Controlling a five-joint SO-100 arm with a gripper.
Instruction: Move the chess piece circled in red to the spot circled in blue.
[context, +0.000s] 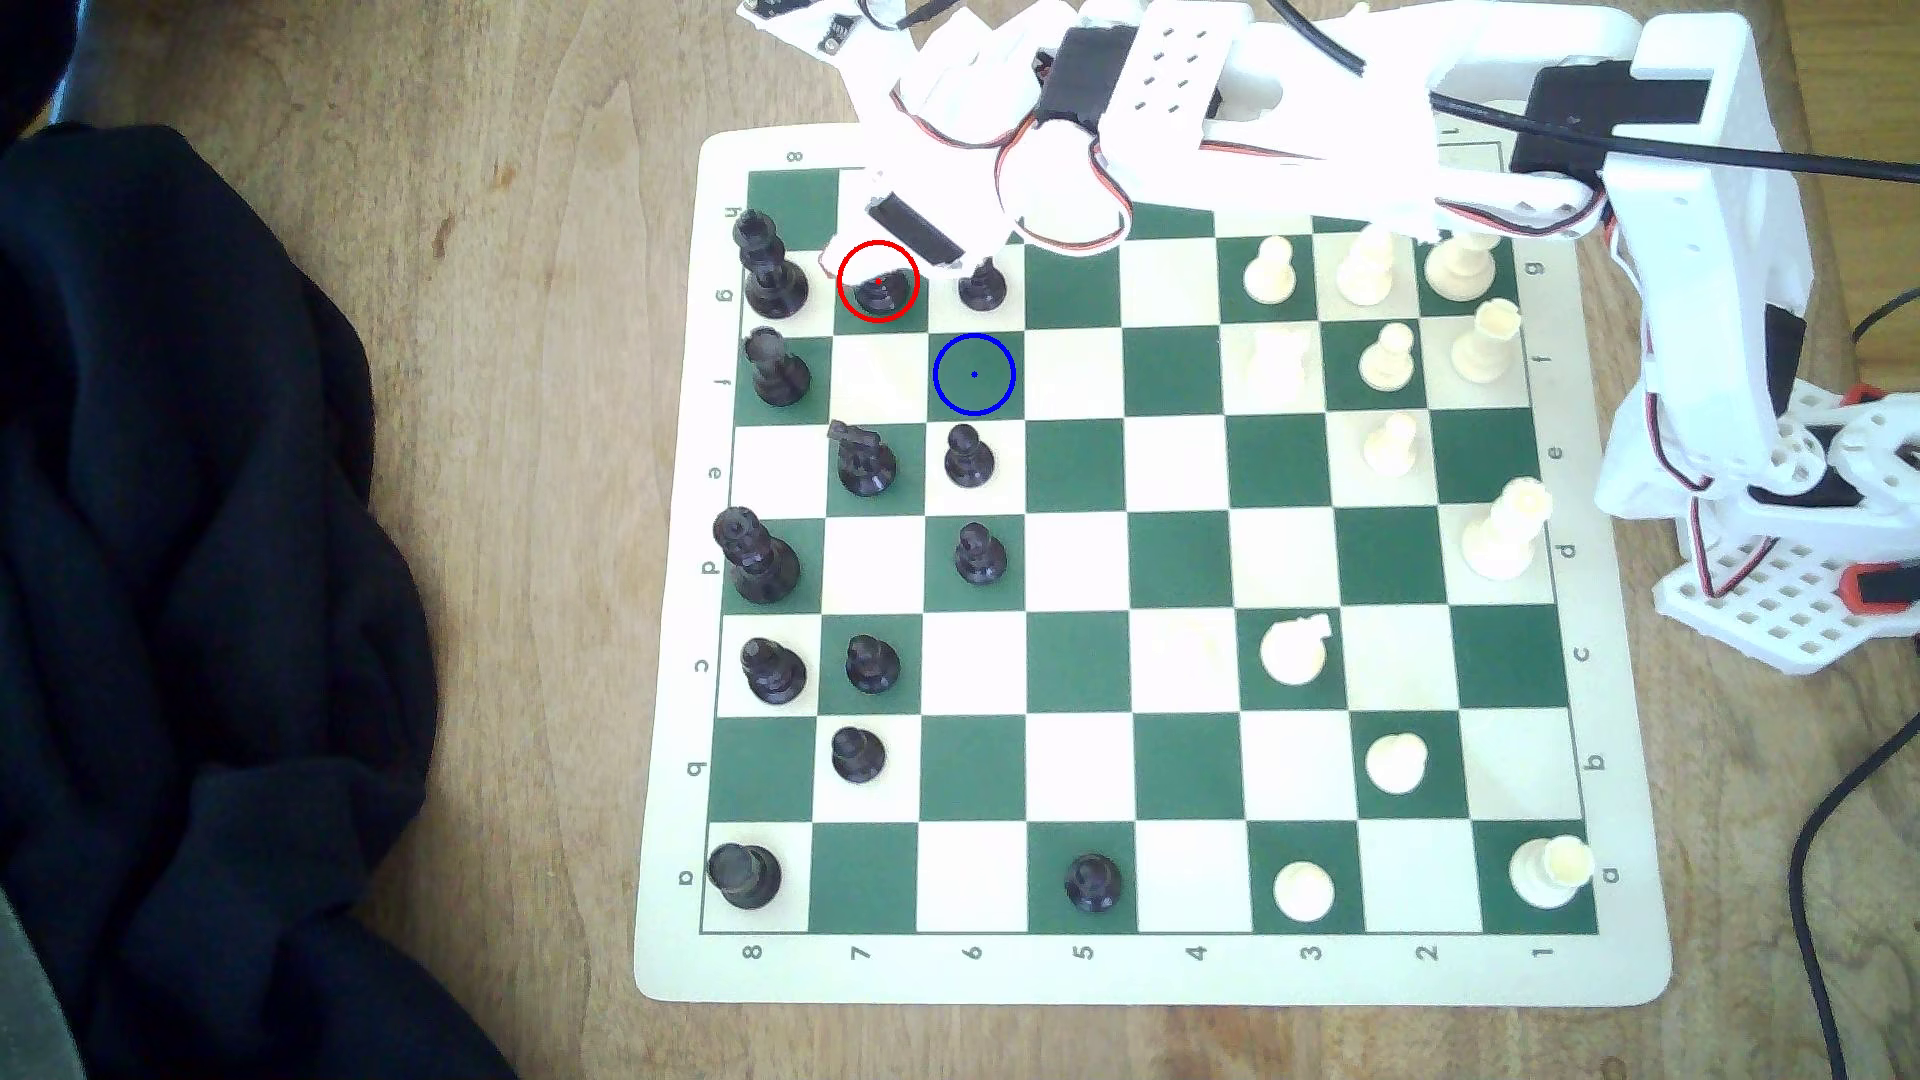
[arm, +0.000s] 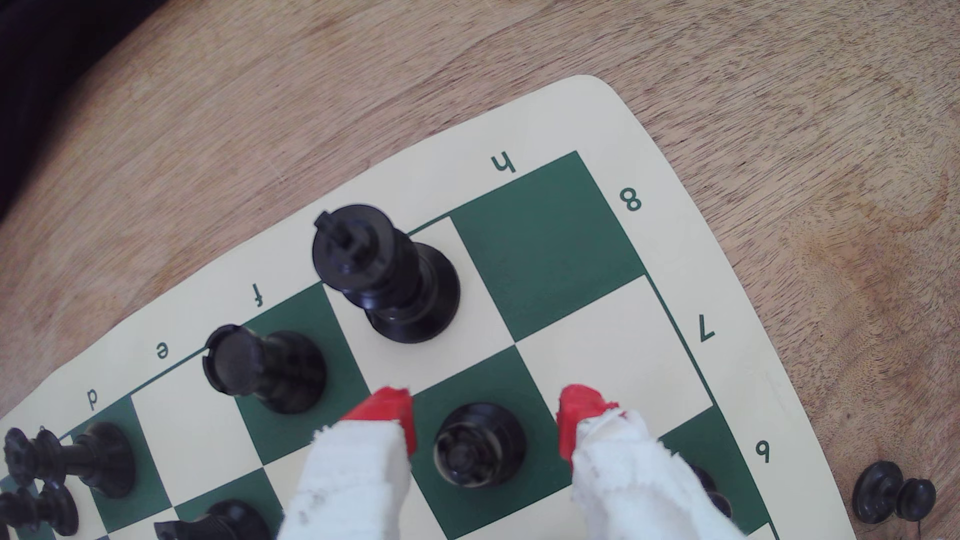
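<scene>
Wrist view, chess piece upright, between tool fingers

Chess piece between jaws, apart – spot diagonally adjacent.

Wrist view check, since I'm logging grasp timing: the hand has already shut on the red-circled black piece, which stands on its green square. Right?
Not shut. In the wrist view the hand is open, its red fingertips on either side of the chess piece with green showing between them and it. The piece does stand on its green square.
</scene>
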